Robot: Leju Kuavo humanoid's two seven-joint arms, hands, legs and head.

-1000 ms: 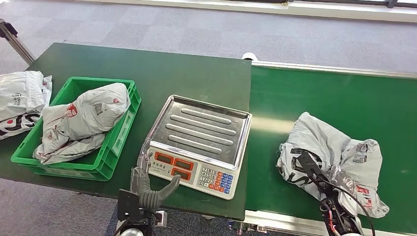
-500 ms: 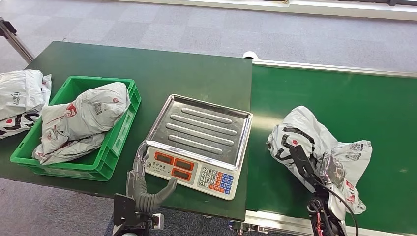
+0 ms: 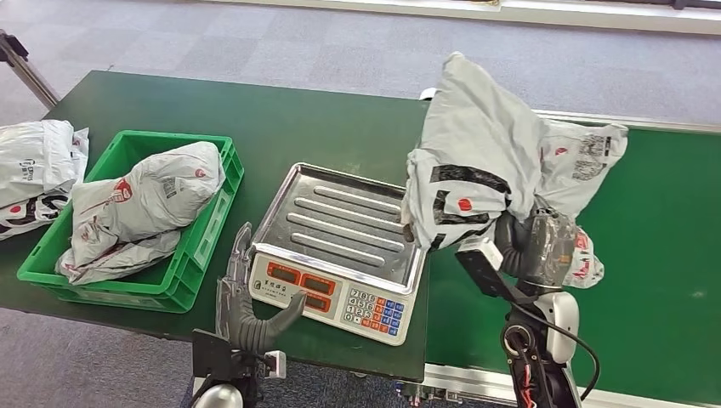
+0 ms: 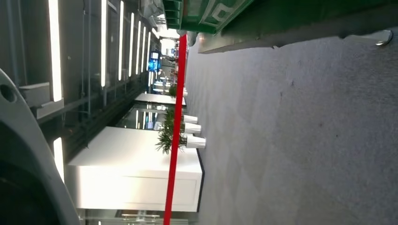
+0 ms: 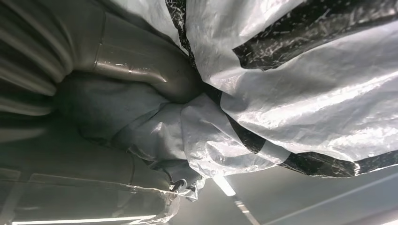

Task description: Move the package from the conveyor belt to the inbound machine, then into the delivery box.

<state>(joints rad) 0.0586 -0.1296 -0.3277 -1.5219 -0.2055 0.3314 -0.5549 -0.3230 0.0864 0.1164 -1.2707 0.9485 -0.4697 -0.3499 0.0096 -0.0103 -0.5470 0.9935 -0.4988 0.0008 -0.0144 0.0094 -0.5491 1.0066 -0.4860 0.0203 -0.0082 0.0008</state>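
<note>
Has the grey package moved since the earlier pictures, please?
Yes. The grey package has risen off the conveyor belt, gripped by the right robot hand, leftward toward the scale.

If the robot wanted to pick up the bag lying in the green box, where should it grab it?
Probably the puffy top of the grey bag, reaching down from above. It bulges up over the rim of the green crate, so that high, crumpled middle is free to close fingers around, while the crate walls block its sides. The left hand is nearer and holds nothing.
</note>
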